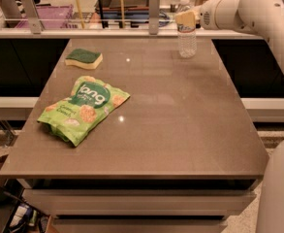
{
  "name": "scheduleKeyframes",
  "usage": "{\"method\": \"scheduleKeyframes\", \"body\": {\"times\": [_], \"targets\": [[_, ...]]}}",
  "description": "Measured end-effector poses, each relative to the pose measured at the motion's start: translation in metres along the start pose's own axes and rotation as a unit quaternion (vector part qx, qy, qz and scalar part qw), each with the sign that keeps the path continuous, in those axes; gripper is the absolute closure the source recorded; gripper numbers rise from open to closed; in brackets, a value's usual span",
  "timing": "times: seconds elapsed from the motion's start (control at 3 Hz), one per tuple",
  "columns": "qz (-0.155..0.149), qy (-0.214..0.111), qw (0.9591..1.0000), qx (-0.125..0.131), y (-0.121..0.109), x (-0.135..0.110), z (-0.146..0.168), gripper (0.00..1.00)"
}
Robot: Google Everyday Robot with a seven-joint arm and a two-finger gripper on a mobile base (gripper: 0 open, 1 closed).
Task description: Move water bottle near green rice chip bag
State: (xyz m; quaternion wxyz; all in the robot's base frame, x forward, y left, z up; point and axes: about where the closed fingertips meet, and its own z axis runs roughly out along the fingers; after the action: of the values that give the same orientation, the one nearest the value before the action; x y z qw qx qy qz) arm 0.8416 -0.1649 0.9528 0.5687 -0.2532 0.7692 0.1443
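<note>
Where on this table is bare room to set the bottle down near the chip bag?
Bare table runs right of the green rice chip bag to the right edge, and along the front. Tighter between the bag and sponge. The gripper is at the water bottle, far right corner.

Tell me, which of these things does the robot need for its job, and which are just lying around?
Part of the job: water bottle, far right of the table; green rice chip bag, near left; gripper, at the bottle's upper part.
Just lying about: sponge, far left.
</note>
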Motion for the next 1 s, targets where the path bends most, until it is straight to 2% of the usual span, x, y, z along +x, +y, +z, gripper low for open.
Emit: {"method": "scheduleKeyframes", "body": {"times": [0.33,0.67,1.0], "targets": [[0.000,0.001,1.0000,-0.002,0.0018,0.0010,0.0024,1.00],[0.000,0.001,1.0000,-0.002,0.0019,0.0010,0.0025,1.00],[0.018,-0.001,0.9993,-0.032,0.0079,-0.0013,0.0006,1.00]]}}
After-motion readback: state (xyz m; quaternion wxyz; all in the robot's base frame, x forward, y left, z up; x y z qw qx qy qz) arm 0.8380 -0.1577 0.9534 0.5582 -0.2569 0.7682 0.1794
